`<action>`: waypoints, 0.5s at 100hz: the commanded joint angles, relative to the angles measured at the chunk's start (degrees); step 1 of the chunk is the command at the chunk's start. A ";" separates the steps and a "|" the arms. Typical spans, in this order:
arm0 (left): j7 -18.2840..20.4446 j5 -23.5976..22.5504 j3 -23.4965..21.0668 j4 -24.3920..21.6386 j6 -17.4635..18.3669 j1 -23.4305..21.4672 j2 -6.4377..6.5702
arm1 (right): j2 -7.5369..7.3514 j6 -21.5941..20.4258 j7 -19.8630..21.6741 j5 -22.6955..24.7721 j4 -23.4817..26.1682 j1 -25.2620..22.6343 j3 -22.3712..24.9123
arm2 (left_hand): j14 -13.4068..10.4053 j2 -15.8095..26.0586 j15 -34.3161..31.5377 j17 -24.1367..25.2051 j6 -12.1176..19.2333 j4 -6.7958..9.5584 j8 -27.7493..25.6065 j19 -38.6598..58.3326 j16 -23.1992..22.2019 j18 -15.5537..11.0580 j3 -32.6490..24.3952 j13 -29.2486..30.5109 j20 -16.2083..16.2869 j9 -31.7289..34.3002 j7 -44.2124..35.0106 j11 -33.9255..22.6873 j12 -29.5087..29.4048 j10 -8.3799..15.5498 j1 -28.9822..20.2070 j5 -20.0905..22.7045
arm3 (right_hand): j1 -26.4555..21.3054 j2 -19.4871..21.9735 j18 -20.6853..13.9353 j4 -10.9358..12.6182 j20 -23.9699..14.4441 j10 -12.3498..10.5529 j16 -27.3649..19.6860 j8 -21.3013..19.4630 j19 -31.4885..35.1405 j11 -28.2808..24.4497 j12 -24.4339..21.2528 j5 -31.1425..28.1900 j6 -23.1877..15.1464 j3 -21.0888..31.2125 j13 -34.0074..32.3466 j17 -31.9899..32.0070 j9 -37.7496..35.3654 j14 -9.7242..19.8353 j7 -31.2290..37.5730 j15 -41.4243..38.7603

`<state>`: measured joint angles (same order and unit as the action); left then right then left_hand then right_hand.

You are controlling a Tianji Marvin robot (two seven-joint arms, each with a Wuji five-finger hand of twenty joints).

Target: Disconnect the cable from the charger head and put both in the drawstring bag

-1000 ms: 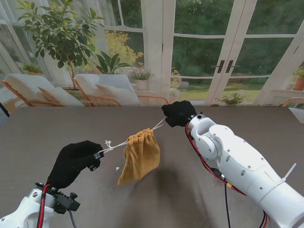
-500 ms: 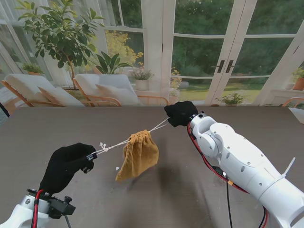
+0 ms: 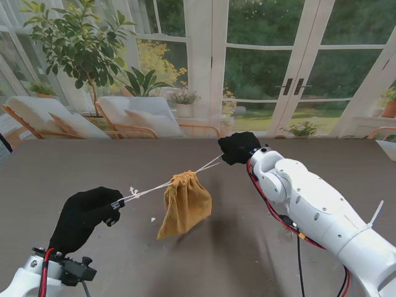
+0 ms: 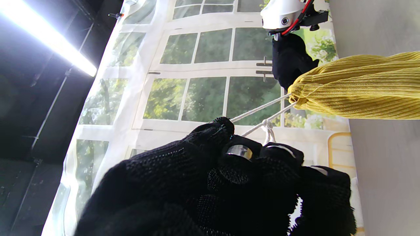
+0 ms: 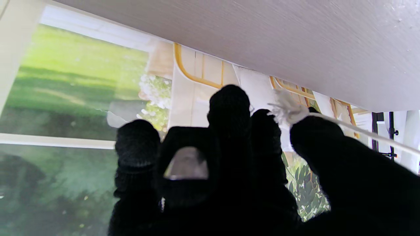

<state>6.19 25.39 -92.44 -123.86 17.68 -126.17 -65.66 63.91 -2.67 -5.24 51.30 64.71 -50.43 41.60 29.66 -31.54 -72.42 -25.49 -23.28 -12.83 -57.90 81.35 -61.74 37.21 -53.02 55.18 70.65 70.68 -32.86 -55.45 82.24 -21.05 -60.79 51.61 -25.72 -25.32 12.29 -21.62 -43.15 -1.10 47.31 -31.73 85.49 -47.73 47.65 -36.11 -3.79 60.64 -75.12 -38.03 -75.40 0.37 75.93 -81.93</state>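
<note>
- Since the earlier frame, the drawstring bag is hanging a little farther right, and the right hand is sitting slightly farther right too.
- Both hands are pinching the white drawstrings taut: the left hand is gripping the knotted end, the right hand the opposite end (its tuft is showing between the fingers).
- The yellow bag is dangling cinched between them over the table, its mouth gathered tight.
- Charger and cable are not visible.
</note>
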 commanded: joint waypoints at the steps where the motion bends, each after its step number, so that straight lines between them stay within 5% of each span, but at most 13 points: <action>1: 0.74 0.10 -0.31 -1.03 0.03 -0.41 -0.36 | -0.63 0.31 1.10 0.19 -1.83 0.25 0.05 | 7.64 7.95 -5.65 -1.27 5.64 8.17 -6.46 4.39 -0.05 -4.55 -9.15 4.13 -0.52 4.00 -40.96 -2.63 0.45 0.85 -5.43 14.18 | -6.31 1.61 -1.07 2.50 1.97 0.82 0.49 -1.44 -0.22 -0.46 0.70 -0.14 -1.04 2.45 -0.55 -24.32 -2.54 5.17 0.18 -0.63; 50: -1.23 -0.94 -0.52 -2.15 -0.56 -1.72 -0.70 | -0.71 0.30 1.46 -0.27 -3.95 1.34 -0.66 | 7.71 7.96 -5.61 -1.21 5.52 8.16 -6.45 4.36 -0.13 -4.58 -9.13 4.10 -0.52 4.00 -40.96 -2.63 0.46 0.85 -5.45 14.24 | -6.26 1.64 -1.05 2.49 1.91 0.80 0.50 -1.45 -0.25 -0.43 0.68 -0.08 -1.13 2.44 -0.53 -24.32 -2.57 4.76 0.17 -0.64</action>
<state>4.35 24.26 -92.59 -124.83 16.97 -127.45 -65.94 64.05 -2.94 -4.96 50.50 61.91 -49.10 40.51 29.66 -31.43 -72.42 -26.12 -23.74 -11.68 -57.90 81.50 -61.74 37.71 -53.02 56.04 70.66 71.28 -30.24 -55.51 82.24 -21.17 -60.79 52.95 -24.26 -25.32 12.28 -22.22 -43.15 -1.12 47.31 -32.20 85.49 -47.73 47.66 -36.11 -3.87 59.10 -75.12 -38.03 -75.40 0.40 75.92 -81.93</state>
